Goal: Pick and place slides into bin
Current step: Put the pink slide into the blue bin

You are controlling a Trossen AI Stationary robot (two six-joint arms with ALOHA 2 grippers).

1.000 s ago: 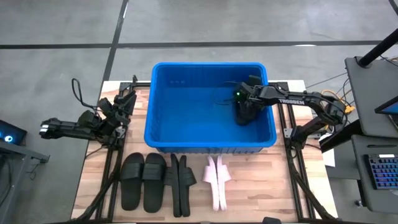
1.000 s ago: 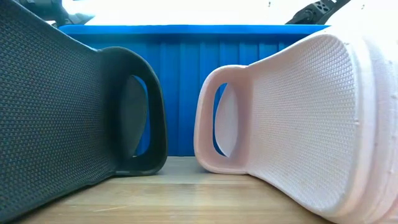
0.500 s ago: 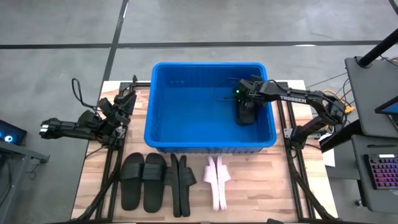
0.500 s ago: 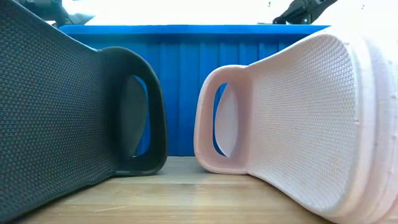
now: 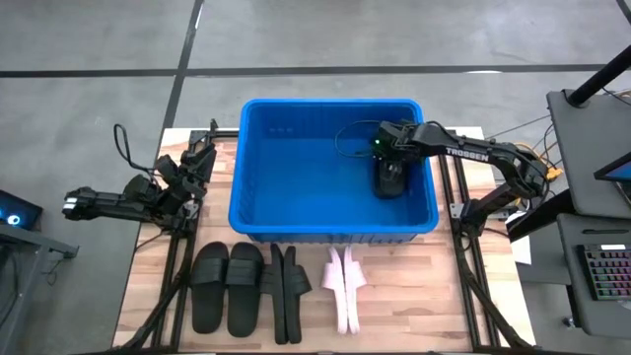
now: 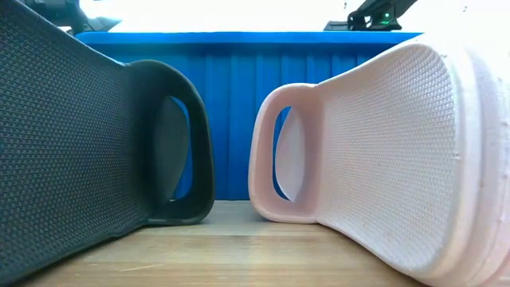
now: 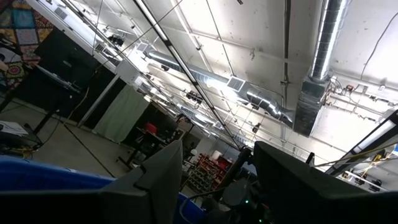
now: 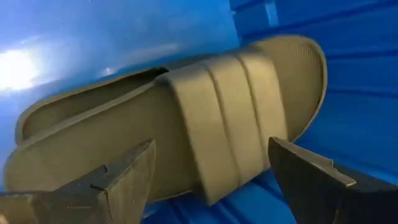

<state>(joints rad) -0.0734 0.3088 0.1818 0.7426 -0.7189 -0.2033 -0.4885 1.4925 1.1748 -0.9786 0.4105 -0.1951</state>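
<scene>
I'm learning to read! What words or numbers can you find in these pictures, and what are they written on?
"TROSSEN": white letters on the right arm, above the bin.
Keyboard at the right edge: key markings too small to read.
Slides on the table: no readable text.
Colourful hanging in the left wrist view: no readable words.

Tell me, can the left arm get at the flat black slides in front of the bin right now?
Probably yes: the left gripper waits empty at the table's left edge, and the black slides lie uncovered before the bin.
</scene>
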